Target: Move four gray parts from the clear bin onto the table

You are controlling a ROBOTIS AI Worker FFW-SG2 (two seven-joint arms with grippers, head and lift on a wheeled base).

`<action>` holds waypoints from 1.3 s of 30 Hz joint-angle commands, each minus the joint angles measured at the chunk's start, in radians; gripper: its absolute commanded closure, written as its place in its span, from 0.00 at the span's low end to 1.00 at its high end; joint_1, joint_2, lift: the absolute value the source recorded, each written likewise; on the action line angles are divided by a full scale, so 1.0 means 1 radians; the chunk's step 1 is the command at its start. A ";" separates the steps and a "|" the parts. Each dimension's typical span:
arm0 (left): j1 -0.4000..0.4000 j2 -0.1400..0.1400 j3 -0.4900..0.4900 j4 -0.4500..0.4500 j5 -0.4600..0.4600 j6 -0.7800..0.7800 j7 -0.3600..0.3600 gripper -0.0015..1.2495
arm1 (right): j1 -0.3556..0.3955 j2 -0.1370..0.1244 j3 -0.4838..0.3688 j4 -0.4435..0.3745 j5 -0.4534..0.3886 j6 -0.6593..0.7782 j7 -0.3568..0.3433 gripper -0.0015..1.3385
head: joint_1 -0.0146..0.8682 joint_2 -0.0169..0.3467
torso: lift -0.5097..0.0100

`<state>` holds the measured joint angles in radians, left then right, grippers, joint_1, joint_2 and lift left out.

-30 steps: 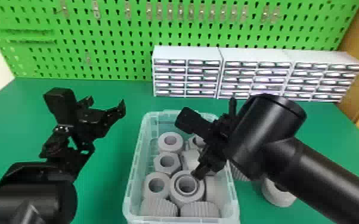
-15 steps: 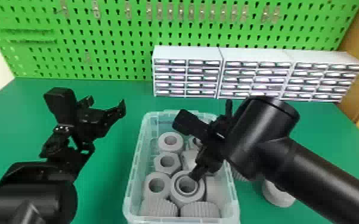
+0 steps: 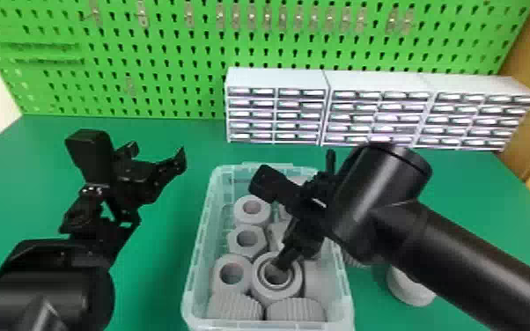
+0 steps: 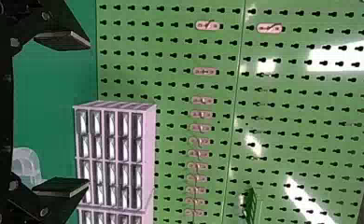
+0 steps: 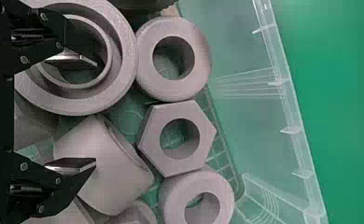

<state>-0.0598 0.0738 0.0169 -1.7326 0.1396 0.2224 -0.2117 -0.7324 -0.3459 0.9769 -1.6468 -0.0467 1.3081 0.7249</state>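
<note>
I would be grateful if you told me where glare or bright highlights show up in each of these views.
Left wrist view: hard white glare patches on the green pegboard; head view: small bright reflections across the drawer fronts; right wrist view: softly lit gray parts without hard glare, and thin pale highlights along the clear bin's rim.

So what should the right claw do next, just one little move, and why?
I'd ease the right claw gently shut: one fingertip appears at the hole of the large ringed part, the other hangs over the tilted part beside it, so the ring's wall lies between them and could probably be pinched.
</note>
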 commanded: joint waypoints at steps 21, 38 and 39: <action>-0.003 0.001 0.000 0.001 0.000 0.000 -0.002 0.19 | -0.004 0.004 0.009 0.073 -0.032 -0.053 0.031 0.39 | 0.79 0.12 | 0.89; -0.002 0.001 -0.002 -0.001 0.000 0.000 -0.002 0.19 | 0.008 0.004 -0.007 0.079 -0.035 -0.056 0.031 0.69 | 0.79 0.12 | 0.89; -0.002 0.001 0.000 0.001 0.002 0.000 -0.002 0.19 | 0.008 0.004 -0.009 0.079 -0.032 -0.063 0.031 0.75 | 0.79 0.12 | 0.89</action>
<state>-0.0616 0.0752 0.0154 -1.7320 0.1400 0.2224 -0.2130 -0.7271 -0.3420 0.9736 -1.5678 -0.0852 1.2531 0.7562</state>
